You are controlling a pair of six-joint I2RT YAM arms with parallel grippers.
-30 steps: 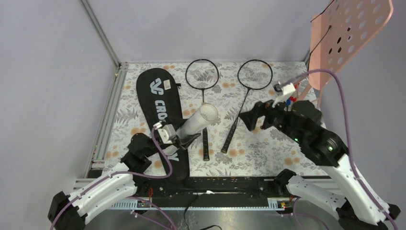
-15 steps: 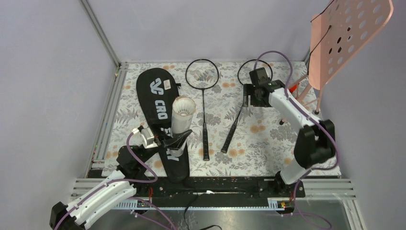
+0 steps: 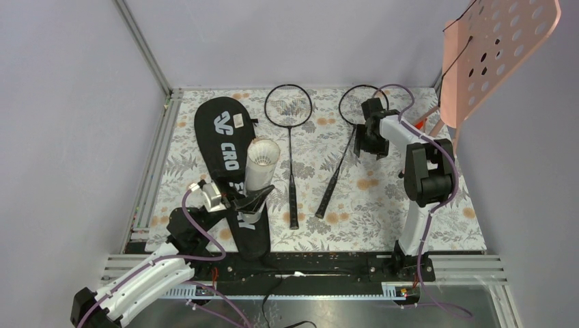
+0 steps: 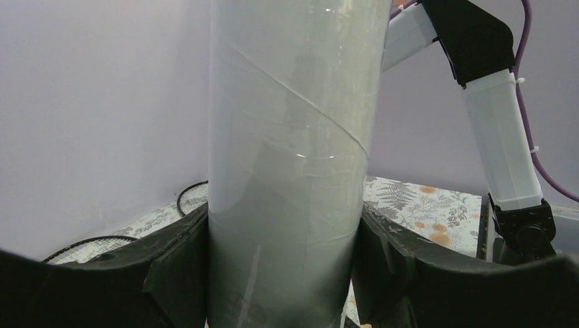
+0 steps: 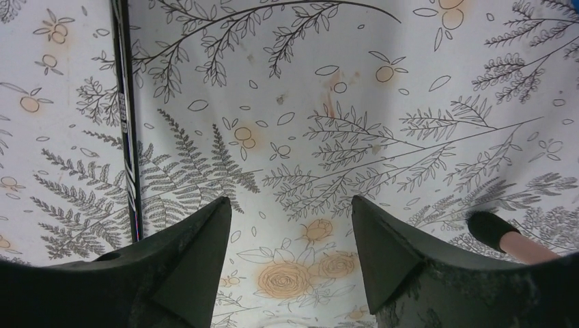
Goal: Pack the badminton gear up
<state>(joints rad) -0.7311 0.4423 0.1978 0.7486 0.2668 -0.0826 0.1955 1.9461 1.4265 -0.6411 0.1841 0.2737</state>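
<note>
Left gripper (image 3: pixel 254 199) clasps tube (image 3: pixel 261 167) — right gripper (image 5: pixel 290 232) gapes.

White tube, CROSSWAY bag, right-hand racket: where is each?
white tube (image 3: pixel 258 176), top view, side wall below the open mouth
CROSSWAY bag (image 3: pixel 208 143), top view, wide head end
right-hand racket (image 3: pixel 328 195), top view, handle grip

Left hand (image 3: pixel 253 200) has tipped the long white cylindrical tube (image 3: pixel 261 164) from a lean to upright over the black racket-shaped bag (image 3: pixel 218 137). Right hand (image 3: pixel 372 134) came down close to the table just right of the right-side thin black racket's shaft, and its jaws have narrowed a bit.
</note>
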